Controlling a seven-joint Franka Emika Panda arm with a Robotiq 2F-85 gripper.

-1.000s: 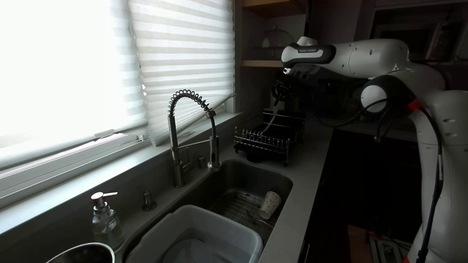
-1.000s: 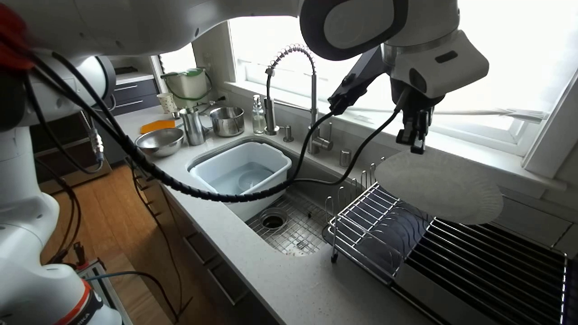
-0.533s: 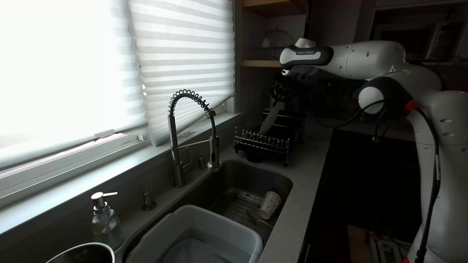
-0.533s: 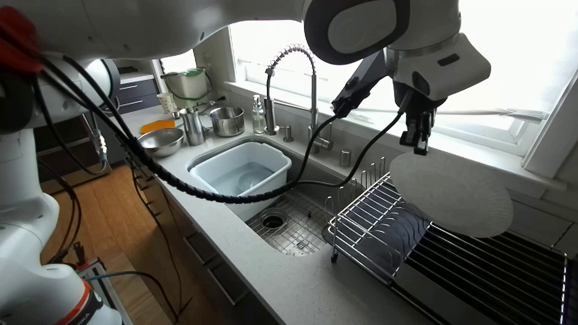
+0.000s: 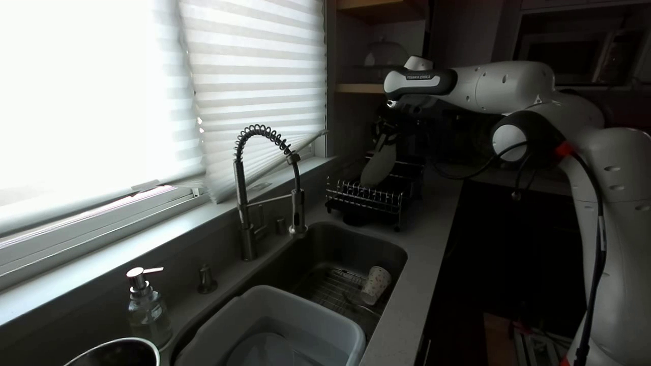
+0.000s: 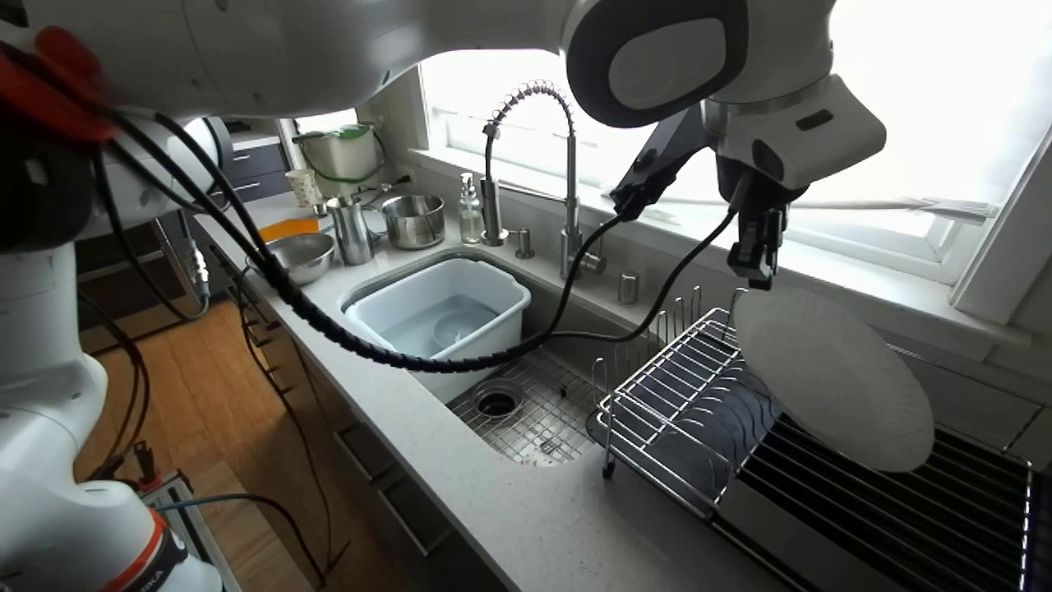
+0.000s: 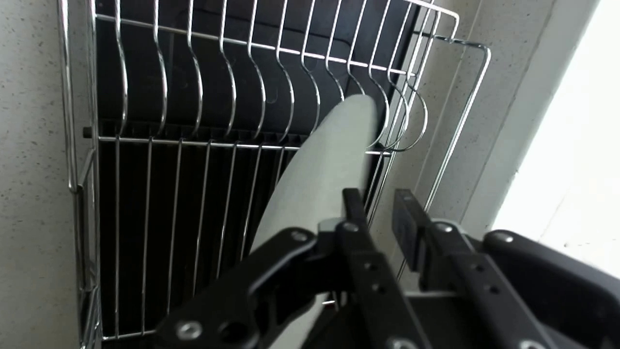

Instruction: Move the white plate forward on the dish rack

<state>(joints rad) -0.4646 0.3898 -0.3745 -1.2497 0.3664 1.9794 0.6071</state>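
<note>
The white plate (image 6: 830, 378) stands tilted over the back part of the dish rack (image 7: 218, 143). It shows as a narrow pale oval in an exterior view (image 5: 380, 165). In the wrist view the plate (image 7: 315, 189) slants up to the right, its far end beside the curved prongs. My gripper (image 7: 379, 208) has a gap between its fingers with only counter and rack wire showing through it. The plate lies on the left side of the left finger, partly hidden by it; contact is not clear. In an exterior view the gripper (image 6: 754, 275) is at the plate's upper left edge.
The sink with a pale tub (image 6: 444, 304) and a tall spring faucet (image 6: 571, 181) stand beside the rack. A cup (image 5: 376, 284) lies in the sink. The window sill (image 6: 871, 288) and wall run close behind the plate. A cable hangs from the arm.
The plate has turned and tipped, its lower edge going right and down, and shows more of its face in an exterior view. My arm has lowered slightly.
</note>
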